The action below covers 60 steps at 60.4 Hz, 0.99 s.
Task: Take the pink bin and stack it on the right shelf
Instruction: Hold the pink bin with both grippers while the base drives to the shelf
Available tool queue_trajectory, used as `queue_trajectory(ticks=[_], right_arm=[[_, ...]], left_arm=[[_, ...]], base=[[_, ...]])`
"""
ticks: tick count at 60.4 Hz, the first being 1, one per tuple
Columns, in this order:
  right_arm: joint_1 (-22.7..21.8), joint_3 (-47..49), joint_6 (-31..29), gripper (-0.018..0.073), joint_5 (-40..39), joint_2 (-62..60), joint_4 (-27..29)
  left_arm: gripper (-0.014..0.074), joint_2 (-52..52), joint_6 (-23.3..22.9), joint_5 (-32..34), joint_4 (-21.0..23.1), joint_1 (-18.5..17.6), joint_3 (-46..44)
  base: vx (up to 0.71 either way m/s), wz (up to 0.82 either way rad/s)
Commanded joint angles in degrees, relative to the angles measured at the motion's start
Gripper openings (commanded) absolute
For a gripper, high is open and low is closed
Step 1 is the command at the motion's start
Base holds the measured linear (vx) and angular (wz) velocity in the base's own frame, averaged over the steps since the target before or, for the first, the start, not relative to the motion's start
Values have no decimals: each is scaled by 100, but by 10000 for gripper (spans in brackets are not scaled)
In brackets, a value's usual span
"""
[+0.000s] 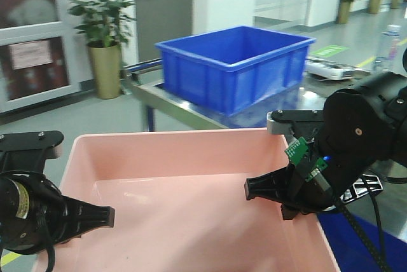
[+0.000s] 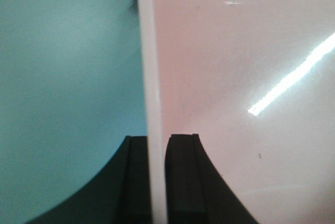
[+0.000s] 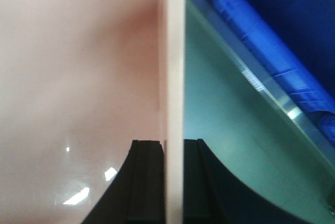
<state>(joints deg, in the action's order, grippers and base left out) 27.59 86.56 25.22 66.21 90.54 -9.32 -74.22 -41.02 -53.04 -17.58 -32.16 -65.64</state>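
The pink bin point(image 1: 191, 208) fills the lower front view, lifted between both arms. My left gripper point(image 1: 89, 221) is shut on the bin's left rim, one finger inside and one outside. The left wrist view shows that pale rim point(image 2: 149, 77) clamped by my left gripper point(image 2: 157, 145). My right gripper point(image 1: 270, 192) is shut on the right rim the same way, and the right wrist view has my right gripper point(image 3: 172, 148) pinching the wall of the pink bin point(image 3: 78, 77). The right shelf point(image 1: 184, 112), shiny steel, stands just beyond the bin's far edge.
A deep blue crate point(image 1: 235, 62) sits on the shelf top, also the blue crate point(image 3: 261, 41) beside the shelf edge point(image 3: 272, 96). A potted plant point(image 1: 105, 30) stands by the back wall. A white object point(image 1: 331, 68) and a bottle point(image 1: 385, 46) lie far right.
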Motion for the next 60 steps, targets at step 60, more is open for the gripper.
queue_trajectory(ticks=[60], right_arm=[[-25, 155, -30, -9, -199, -239, -372]], left_arm=[[104, 211, 36, 317, -204, -38, -179]], base=[[30, -51]])
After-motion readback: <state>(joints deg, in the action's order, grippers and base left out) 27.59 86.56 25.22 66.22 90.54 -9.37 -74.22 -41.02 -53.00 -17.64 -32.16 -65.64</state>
